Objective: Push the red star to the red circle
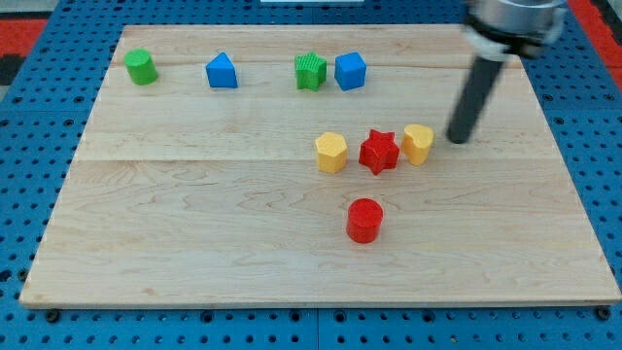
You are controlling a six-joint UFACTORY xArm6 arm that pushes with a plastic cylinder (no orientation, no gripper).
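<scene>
One camera view only, so no overlap between views to record. It looks down at the wooden board (194, 224) from above and from the side of the view's bottom, tilted forward: the board's far edge at the view's top appears narrower than its near edge. Moderately close; the board fills nearly the whole picture, all four edges in view (corners barely inside). Blue perforated surface (19, 146) shows around it. The arm enters from the view's top right, its upper part cropped.
</scene>
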